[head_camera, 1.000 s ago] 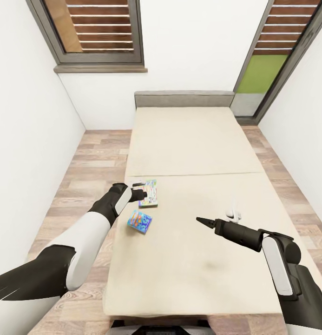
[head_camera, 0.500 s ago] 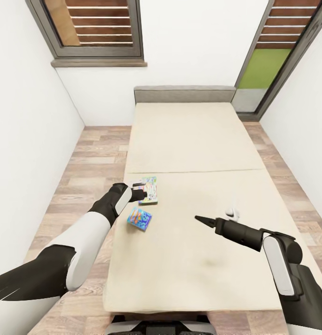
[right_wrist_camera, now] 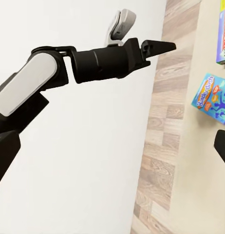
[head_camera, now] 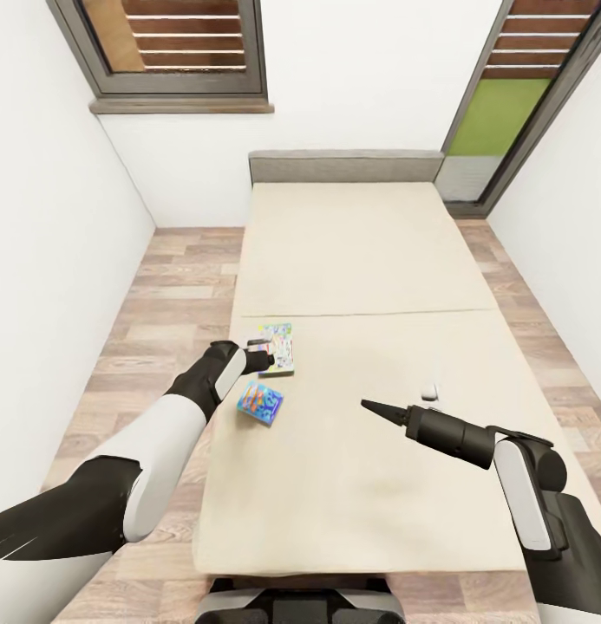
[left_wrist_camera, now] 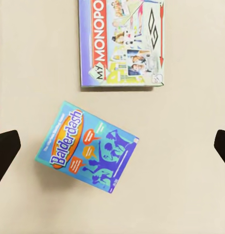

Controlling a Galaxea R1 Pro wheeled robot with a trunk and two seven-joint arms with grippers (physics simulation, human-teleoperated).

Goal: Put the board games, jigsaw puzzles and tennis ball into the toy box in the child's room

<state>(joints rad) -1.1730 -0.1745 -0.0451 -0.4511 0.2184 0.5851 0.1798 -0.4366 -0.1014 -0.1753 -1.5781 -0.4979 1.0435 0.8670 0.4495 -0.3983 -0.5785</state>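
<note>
Balderdash box lies tilted on bed near its left edge, Monopoly box just at its 12 o'clock. L hand hovers above, wide open, empty. R hand: open, empty. Best: rotate wrist to match box tilt, descend straight, pinch across short sides.

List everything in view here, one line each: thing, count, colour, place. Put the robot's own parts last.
Bed: one, beige sheet, grey headboard, centre of the room.
My Monopoly box: one, purple-edged and multicoloured, flat on the bed near its left edge.
Balderdash box: one, blue with teal edge, on the bed, just nearer the robot than the Monopoly box, apart from it.
Windows: two, grey-framed, in the far wall.
Floor: wood planks, both sides of the bed.
Left claw: black, open, over the Balderdash box.
Right claw: black, over the bed's right half; open.
</note>
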